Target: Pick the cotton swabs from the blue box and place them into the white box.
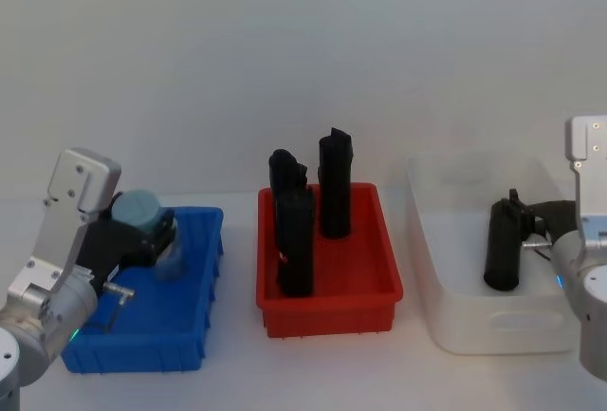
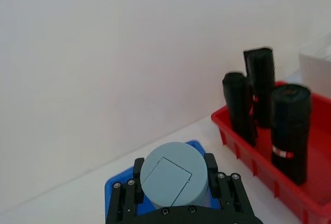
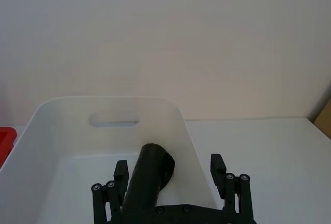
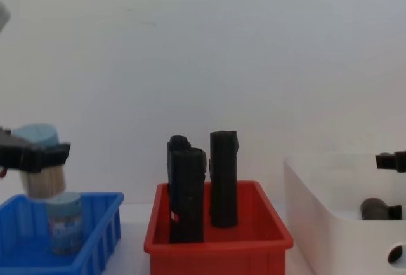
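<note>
At the lower left of the head view, the left gripper (image 2: 174, 164) has its black fingers pinched on either side of a round cotton swab tub (image 2: 168, 180). The tub's smooth, pale grey-blue lid faces the wrist camera. In the chest view, beige sticks show through its clear wall, and it hangs over the glossy blue box (image 1: 152, 352).

A second tub (image 4: 65, 222) with a printed label band stands upright inside that box. In the middle, the red bin (image 1: 327, 311) holds three tall matte black blocks (image 1: 334, 188).

At the lower right, the right gripper (image 3: 169, 166) sits over the white box (image 1: 493, 321), a smooth bin with rounded corners and a handle hole. Its fingers are spread wide and grip nothing. A dark cylindrical block (image 1: 503, 245) lies in the box between them.
</note>
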Controlling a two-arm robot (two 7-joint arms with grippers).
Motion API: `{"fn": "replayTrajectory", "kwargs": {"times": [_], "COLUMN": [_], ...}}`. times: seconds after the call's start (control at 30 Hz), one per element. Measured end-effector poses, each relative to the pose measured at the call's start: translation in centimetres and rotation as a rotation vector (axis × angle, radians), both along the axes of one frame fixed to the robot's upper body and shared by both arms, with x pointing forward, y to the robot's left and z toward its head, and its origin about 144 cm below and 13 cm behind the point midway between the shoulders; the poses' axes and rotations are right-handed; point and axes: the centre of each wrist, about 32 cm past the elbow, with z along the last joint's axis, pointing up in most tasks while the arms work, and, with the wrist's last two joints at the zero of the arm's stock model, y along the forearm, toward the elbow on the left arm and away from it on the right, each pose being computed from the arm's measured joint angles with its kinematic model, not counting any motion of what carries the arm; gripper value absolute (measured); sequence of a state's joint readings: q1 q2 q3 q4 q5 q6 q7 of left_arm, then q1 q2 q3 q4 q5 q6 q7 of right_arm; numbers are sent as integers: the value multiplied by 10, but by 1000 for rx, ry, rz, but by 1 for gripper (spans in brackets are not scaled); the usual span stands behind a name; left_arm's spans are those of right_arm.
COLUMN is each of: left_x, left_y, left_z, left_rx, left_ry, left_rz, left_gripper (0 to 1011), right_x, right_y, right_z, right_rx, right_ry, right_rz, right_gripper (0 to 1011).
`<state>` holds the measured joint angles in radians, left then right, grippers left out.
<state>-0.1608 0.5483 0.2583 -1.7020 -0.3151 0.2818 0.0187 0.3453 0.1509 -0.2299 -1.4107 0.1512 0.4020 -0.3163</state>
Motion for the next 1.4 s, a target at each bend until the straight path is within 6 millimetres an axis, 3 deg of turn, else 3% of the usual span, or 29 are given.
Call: {"fn": "replayTrajectory", "kwargs": {"times": [0.57,1.13,1.4], "left_x": [-15,-15,-11], "left_y": [-29,-52,-57], "left_z": [36,40,39], "left_rx": [-63,-124,-134], "left_ry": [-187,-200,-197], "left_rz": [-205,-320,-341], "left_gripper": [696,696,696], "right_x": [-10,-34,-35], "right_y": [7,13,13], "right_z": [8,27,24], "right_rx": [-42,-51,-79], "right_ry": [-156,-317,-329], "right_rz": [113,347,406], "right_gripper": [1002,1002,1002]}}
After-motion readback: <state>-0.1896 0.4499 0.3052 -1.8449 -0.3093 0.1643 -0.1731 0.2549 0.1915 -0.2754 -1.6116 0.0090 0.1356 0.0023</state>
